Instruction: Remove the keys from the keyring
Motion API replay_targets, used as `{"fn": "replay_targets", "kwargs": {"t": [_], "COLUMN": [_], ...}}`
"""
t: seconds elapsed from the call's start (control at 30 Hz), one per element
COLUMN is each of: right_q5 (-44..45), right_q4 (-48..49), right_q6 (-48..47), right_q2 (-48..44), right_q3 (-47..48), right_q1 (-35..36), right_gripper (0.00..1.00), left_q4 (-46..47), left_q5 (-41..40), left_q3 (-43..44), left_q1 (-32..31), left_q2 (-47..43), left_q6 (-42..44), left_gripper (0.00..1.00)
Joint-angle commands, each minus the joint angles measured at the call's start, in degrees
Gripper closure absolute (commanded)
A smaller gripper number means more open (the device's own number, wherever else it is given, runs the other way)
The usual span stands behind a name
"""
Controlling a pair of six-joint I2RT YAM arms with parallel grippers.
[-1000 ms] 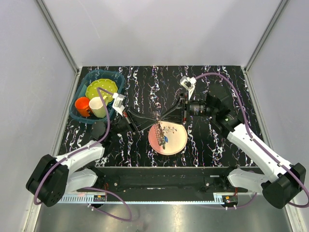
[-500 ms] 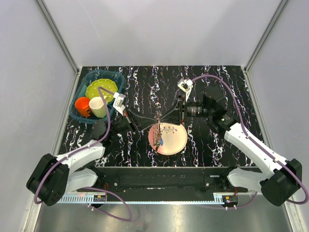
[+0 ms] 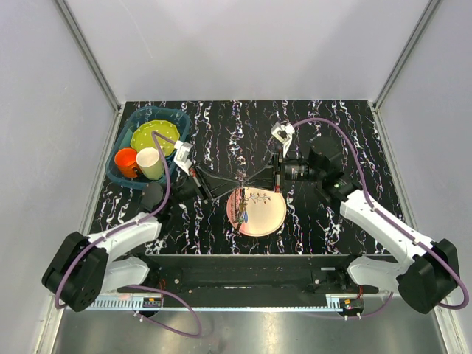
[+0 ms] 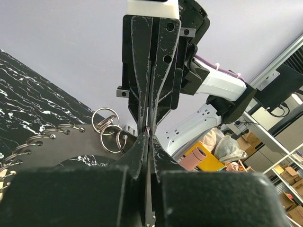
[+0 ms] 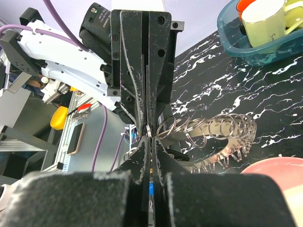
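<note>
Both grippers meet tip to tip above the upper left rim of the pink plate [image 3: 270, 214]. My left gripper [image 3: 234, 180] comes in from the left, shut on the keyring [image 3: 240, 177], and the ring's thin edge shows between its fingertips [image 4: 148, 130]. From the right, my right gripper [image 3: 245, 178] is shut on a small split ring of the keyring [image 5: 148, 129]. The keyring's rim of wire loops [image 5: 215, 127] curves away to the right in the right wrist view. The keys [image 3: 243, 209] hang from it over the plate, one with a blue head.
A teal basin [image 3: 179, 118] stands at the back left and holds a yellow-green plate [image 3: 155, 135], an orange cup [image 3: 125, 161] and a cream cup [image 3: 150, 163]. Grey walls close in the black marbled table on three sides.
My right gripper has closed from partly open to shut on a ring of the keyring. Its wrist has shifted slightly. The left gripper has held its grip and place.
</note>
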Motion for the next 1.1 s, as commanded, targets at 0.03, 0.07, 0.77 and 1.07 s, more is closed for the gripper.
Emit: {"fn": "replay_targets", "kwargs": {"t": [0.03,0.07,0.77,1.07], "right_q5": [2.0,3.2,-1.3,-6.6], "right_q4": [-3.8,-7.4,-65.9,-64.1], "right_q6": [-4.3,-9.1,-32.7,-33.0], "right_q2": [-3.1,-3.6,7.9,9.7], "right_q3": [1.5,2.8,34.8,34.9], "right_q1": [0.2,0.1,0.3,3.9], "right_gripper": [1.0,1.0,1.0,1.0], "left_q4": [21.5,20.8,-48.2,-50.6], "left_q5": [0.0,0.3,17.0,20.2], "left_q3": [1.4,0.4,18.9,20.6], "left_q1": [0.6,1.0,2.6,-2.5], "left_q2": [0.1,-0.1,-14.8,-11.9], "left_q6": [0.2,0.2,40.0,40.6], "left_gripper": [1.0,0.9,0.57,0.55]}}
